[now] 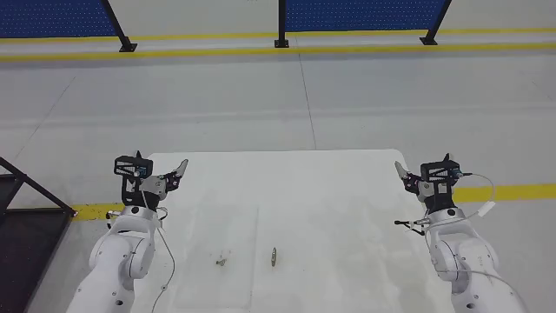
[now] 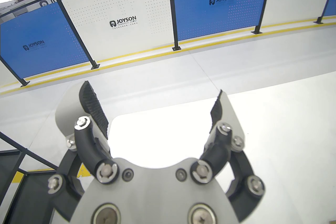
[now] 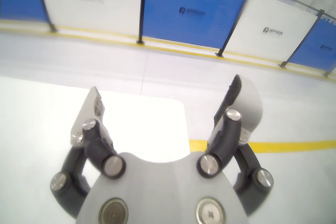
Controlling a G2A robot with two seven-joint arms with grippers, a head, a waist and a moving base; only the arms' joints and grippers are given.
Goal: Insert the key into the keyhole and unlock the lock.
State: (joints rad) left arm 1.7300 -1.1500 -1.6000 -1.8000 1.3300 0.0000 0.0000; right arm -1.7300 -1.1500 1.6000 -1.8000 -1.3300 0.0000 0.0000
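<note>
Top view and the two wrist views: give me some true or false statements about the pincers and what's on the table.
1. The left pincer is open and holds nothing. True.
2. The right pincer is shut on a key. False: it is open and empty.
3. Two small metal pieces lie apart from each other on the robot's side of the table. True.
4. One pincer hangs directly over the small metal pieces. False: both pincers are by the table's far corners, well away from them.
5. The two small metal pieces are joined together. False: there is bare table between them.
</note>
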